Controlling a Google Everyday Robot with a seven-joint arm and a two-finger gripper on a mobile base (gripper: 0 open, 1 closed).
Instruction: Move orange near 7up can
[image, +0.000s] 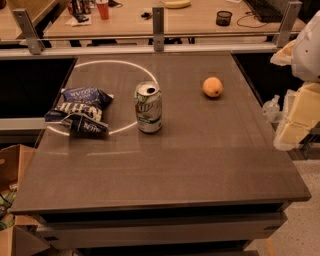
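The orange (213, 87) lies on the brown table (200, 165), right of centre and towards the back. The 7up can (148, 107) stands upright near the middle, its top opened, roughly a can's height to the left of the orange and a little nearer to me. My arm comes in at the right edge of the view. My gripper (272, 108) hangs beside the table's right edge, to the right of the orange and apart from it, holding nothing that I can see.
A crumpled dark blue chip bag (78, 111) lies left of the can, on a white ring of light. A railing (158, 35) runs behind the table. Beyond it a desk holds a red cup (103, 9) and a banana (177, 4). Cardboard boxes (12, 170) stand at the lower left.
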